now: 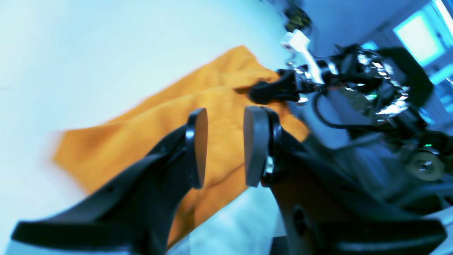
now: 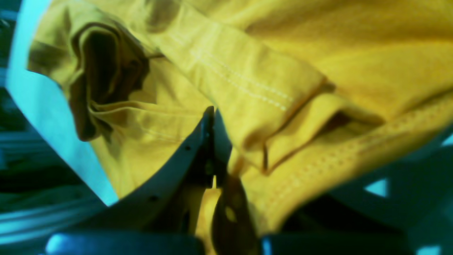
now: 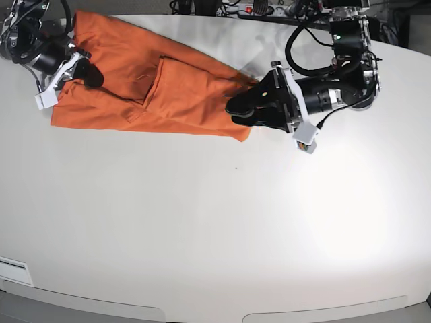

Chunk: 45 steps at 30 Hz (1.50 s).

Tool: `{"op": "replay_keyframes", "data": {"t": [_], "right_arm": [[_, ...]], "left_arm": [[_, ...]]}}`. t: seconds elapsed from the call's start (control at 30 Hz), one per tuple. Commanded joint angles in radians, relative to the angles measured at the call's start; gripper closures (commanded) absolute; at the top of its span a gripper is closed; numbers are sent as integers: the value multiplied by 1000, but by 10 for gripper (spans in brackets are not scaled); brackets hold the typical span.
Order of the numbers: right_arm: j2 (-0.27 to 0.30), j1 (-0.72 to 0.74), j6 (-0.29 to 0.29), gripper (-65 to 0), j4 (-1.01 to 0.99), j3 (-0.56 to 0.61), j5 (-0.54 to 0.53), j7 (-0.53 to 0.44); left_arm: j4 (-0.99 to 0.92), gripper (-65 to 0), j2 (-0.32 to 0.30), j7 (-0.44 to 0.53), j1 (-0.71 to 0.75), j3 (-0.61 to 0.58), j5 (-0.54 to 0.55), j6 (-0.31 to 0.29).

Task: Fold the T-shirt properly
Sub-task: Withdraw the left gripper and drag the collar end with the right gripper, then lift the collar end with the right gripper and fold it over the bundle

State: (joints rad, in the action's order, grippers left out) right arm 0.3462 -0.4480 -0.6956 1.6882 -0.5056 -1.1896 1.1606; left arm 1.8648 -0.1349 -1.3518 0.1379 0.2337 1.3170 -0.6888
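The orange T-shirt (image 3: 155,94) lies bunched and stretched in a long band across the far left of the white table (image 3: 215,222). My left gripper (image 3: 232,108) is at its right end. In the left wrist view this gripper (image 1: 225,147) is open, with a clear gap between the pads above the T-shirt (image 1: 219,106). My right gripper (image 3: 91,75) is at the shirt's far left edge. In the right wrist view its jaws (image 2: 212,141) are shut together with folds and a stitched hem of the T-shirt (image 2: 318,63) gathered around them. It also shows in the left wrist view as the right gripper (image 1: 256,95) at the cloth's far end.
Cables and a power strip (image 3: 249,8) run along the table's back edge. The left arm's body (image 3: 337,81) lies over the back right of the table. The table's curved front edge (image 3: 202,306) is near the bottom of the base view.
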Motion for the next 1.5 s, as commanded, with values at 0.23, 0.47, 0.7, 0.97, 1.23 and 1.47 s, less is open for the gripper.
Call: {"op": "replay_keyframes", "data": {"t": [0.23, 0.47, 0.7, 0.97, 1.23, 1.47], "right_arm": [[171, 32, 92, 0, 124, -8, 154, -12], [197, 21, 173, 0, 386, -8, 256, -12], [185, -60, 168, 0, 656, -8, 244, -62], [16, -49, 76, 0, 668, 4, 100, -130], [-120, -22, 35, 0, 668, 156, 158, -152], [-191, -23, 33, 0, 668, 360, 350, -220]], "left_arm": [[18, -197, -62, 7, 6, 140, 26, -9], [18, -197, -103, 8, 17, 160, -5, -9], [18, -197, -102, 16, 34, 159, -34, -9], [18, -197, -98, 16, 37, 159, -34, -9], [18, -192, -98, 18, 37, 159, -34, -9], [18, -156, -98, 19, 37, 159, -34, -9]]}}
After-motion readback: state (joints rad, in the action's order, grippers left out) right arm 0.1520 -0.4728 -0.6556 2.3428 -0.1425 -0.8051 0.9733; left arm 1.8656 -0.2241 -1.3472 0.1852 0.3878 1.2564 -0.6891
